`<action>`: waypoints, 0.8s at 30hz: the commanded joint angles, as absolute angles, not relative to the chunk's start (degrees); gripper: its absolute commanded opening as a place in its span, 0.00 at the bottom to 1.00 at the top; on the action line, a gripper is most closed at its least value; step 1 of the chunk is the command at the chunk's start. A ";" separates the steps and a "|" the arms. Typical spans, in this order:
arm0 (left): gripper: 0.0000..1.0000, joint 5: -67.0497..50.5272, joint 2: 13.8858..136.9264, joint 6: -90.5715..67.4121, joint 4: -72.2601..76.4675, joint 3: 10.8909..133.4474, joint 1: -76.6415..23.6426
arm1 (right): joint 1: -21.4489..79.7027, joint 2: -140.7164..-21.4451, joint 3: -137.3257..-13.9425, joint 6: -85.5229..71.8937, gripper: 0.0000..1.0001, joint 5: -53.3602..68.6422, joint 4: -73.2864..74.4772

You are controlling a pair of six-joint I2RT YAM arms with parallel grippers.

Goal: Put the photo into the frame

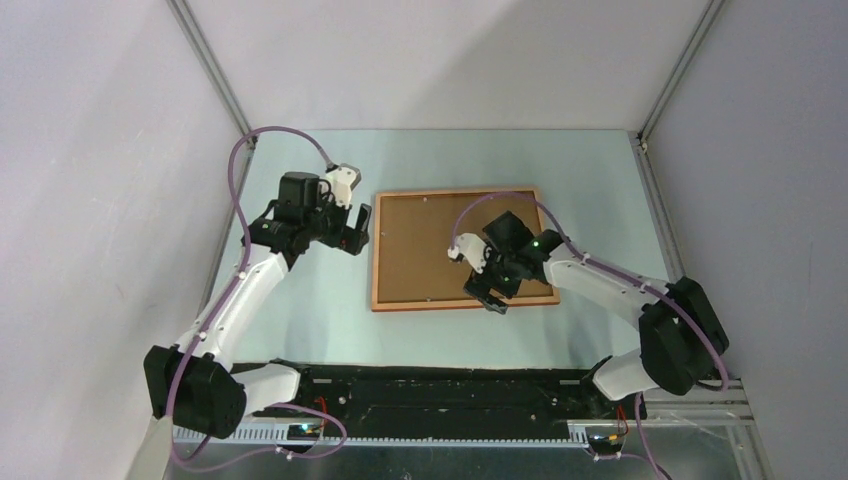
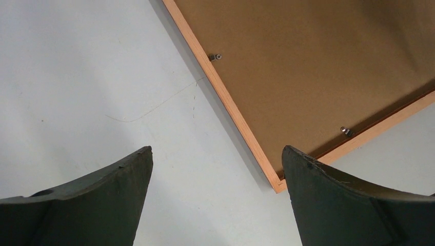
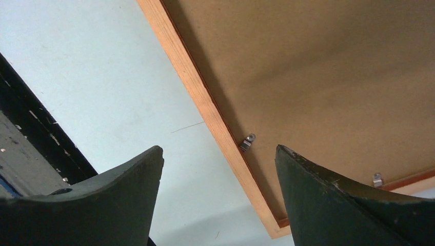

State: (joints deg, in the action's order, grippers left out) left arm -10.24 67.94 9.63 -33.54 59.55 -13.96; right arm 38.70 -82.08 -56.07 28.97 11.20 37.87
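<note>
The right gripper (image 3: 219, 148) stands with its jaws wide apart and nothing between them. In its wrist view one dark finger hangs over brown board and the other over bare table. Across the gap between the fingertips runs the near rail of the frame (image 3: 205, 102), with a corner of it showing just below that gap. A small metal clip (image 3: 248, 142) sits at the inner edge of that rail, and a second clip (image 3: 377, 179) sits by the adjoining rail. Seen from above, this gripper is over the near right part of the frame, close to its near rail, and the arm reaches in from the right.

The left gripper (image 1: 357, 243) is likewise spread wide and holds nothing. It hangs just beside the frame's left rail, over the table (image 1: 310, 300) rather than over the wood. Its wrist view shows the rail running slantwise past the right finger, with a corner just beside that fingertip.

The frame lies flat at the middle of the pale table, back side up, its long sides running left to right. The brown backing board (image 1: 420, 245) fills it, sitting inside the orange-brown rails. What lies beneath the board is hidden. A black strip (image 1: 450, 385) runs along the table's near edge between the two arm bases
</note>
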 commanded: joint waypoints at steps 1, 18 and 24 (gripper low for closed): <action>1.00 -11.96 67.70 10.60 -31.98 59.72 -13.84 | 40.92 -84.51 -55.52 30.42 0.83 7.85 36.52; 1.00 -12.19 69.12 10.79 -31.92 59.24 -13.82 | 43.98 -90.92 -55.29 32.37 0.67 3.17 34.49; 1.00 -11.98 68.86 10.93 -31.87 58.95 -13.81 | 44.28 -92.22 -55.25 32.61 0.63 3.16 34.33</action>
State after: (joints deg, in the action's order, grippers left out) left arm -11.16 69.28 9.63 -33.54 59.55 -13.96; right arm 43.72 -91.31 -55.18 31.79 3.84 35.42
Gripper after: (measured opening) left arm 0.996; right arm 0.641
